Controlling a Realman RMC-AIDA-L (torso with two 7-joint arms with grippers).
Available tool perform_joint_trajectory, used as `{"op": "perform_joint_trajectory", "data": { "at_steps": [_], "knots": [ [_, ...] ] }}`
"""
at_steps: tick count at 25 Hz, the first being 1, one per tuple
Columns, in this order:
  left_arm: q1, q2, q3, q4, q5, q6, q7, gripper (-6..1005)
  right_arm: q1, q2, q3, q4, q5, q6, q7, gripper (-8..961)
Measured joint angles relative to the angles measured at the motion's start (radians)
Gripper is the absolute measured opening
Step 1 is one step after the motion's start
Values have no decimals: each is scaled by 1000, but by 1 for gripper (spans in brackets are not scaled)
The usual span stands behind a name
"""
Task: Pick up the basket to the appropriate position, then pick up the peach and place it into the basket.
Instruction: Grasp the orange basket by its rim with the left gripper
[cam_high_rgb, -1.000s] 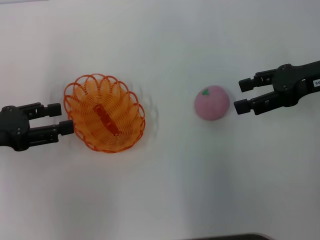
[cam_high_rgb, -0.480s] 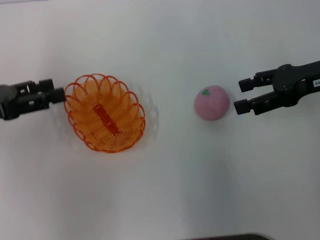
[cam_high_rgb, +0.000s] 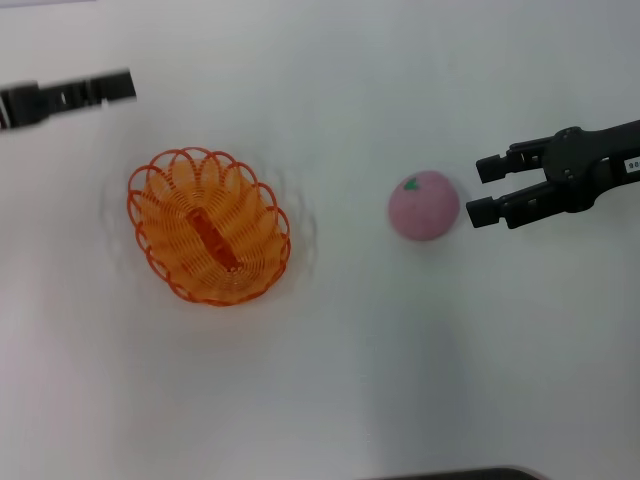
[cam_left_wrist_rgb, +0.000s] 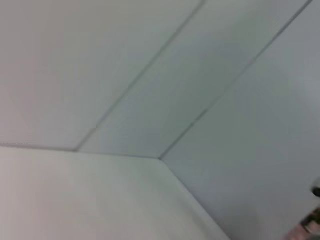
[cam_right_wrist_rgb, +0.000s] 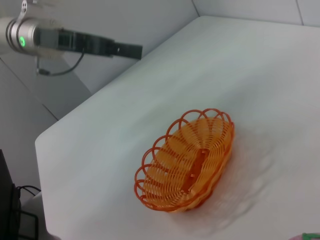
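The orange wire-loop basket (cam_high_rgb: 250, 215) stands empty on the white table, left of centre; it also shows in the right wrist view (cam_right_wrist_rgb: 165, 165). The pink peach (cam_high_rgb: 424, 205) lies to its right, well apart from it, green leaf mark facing up. My right gripper (cam_high_rgb: 475, 192) is open, empty, and close beside the peach on its right without touching it. My left gripper (cam_high_rgb: 105, 88) is up at the far left, away from the basket and holding nothing; it also shows in the right wrist view (cam_right_wrist_rgb: 125, 50). The left wrist view shows wall panels and part of the white table.
The white table (cam_high_rgb: 330, 380) ends at an edge past the basket in the right wrist view (cam_right_wrist_rgb: 65, 125), with dark equipment and cables (cam_right_wrist_rgb: 12, 210) below it. A dark object (cam_high_rgb: 450, 474) sits at the near edge in the head view.
My left gripper has drawn back from the basket's left rim and moved up and away toward the far left. The basket, peach and right gripper have stayed put.
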Motion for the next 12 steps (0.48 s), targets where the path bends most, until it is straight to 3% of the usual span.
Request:
{"op": "perform_joint_trajectory", "data": {
  "at_steps": [4,9,12],
  "knots": [
    [-28,-2,55,73,9,-74,-80,760,0,0,0,-1,1,1,0,941],
    [-20,-9,279,176,28,-217,-186,760,-2,0,2,0,0,0,0,941],
    [-34,-22,364,234,97,-268,-214,759,-1,0,3,0,0,1,0,941]
  ]
}}
